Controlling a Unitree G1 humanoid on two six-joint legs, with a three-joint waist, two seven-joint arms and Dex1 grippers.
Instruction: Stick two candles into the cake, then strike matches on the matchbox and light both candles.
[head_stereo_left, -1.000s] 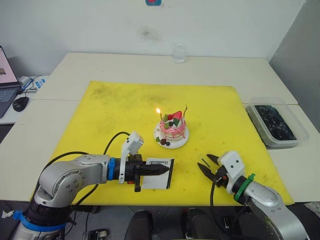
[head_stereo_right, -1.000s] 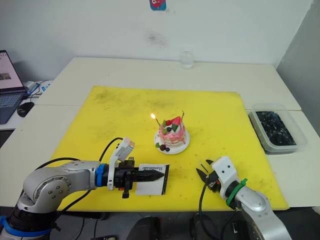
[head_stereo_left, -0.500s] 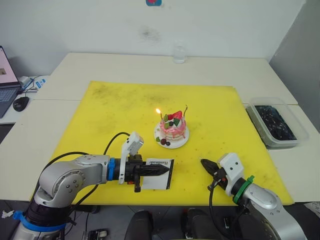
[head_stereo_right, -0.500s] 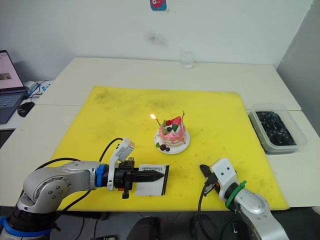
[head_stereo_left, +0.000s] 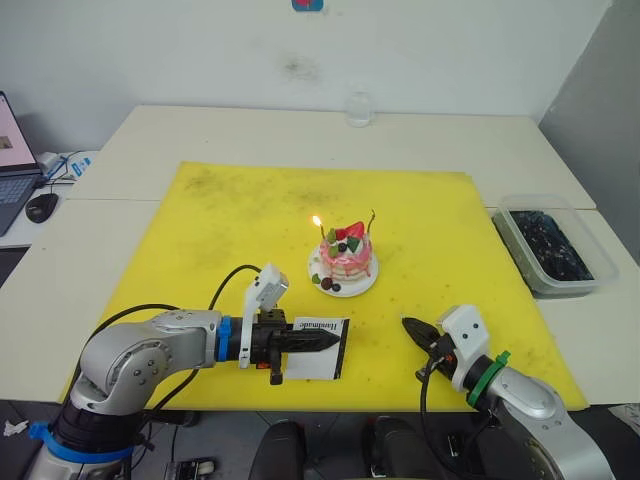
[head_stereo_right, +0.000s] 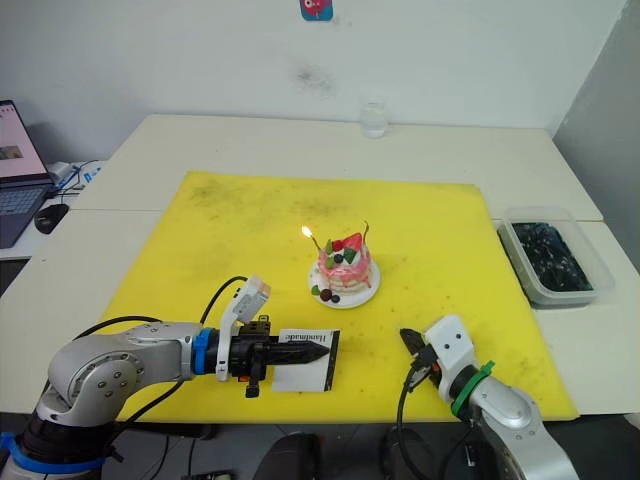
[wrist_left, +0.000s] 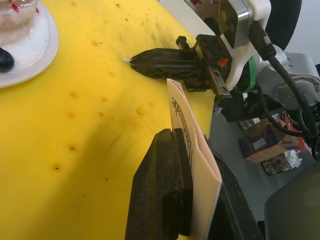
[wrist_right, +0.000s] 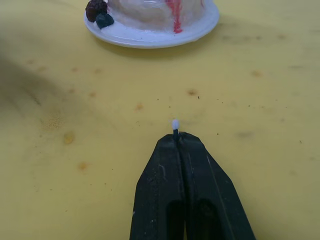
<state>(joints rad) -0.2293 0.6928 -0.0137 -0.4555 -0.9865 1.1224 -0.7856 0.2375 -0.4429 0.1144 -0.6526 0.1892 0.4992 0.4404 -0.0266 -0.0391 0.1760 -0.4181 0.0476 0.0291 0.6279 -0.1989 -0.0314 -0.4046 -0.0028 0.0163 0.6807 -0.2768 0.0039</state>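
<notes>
The pink-and-white cake (head_stereo_left: 345, 259) sits on its white plate on the yellow mat. Two candles stand in it. The left candle (head_stereo_left: 320, 232) burns with a small flame, and the right candle (head_stereo_left: 371, 221) is unlit. My left gripper (head_stereo_left: 330, 341) is shut on the white matchbox (head_stereo_left: 316, 363), holding it low over the mat's front edge. My right gripper (wrist_right: 176, 136) is shut on a match, whose white tip (wrist_right: 175, 123) pokes out past the fingertips. It rests low on the mat, right of the matchbox and in front of the cake.
A clear plastic tub (head_stereo_left: 553, 247) of dark material stands off the mat at the right. A glass (head_stereo_left: 358, 108) stands at the table's far edge. A laptop and mouse (head_stereo_left: 41, 207) lie at the far left.
One second ago my right gripper was open above the mat; it has since shut on the match. The left gripper and matchbox have not moved.
</notes>
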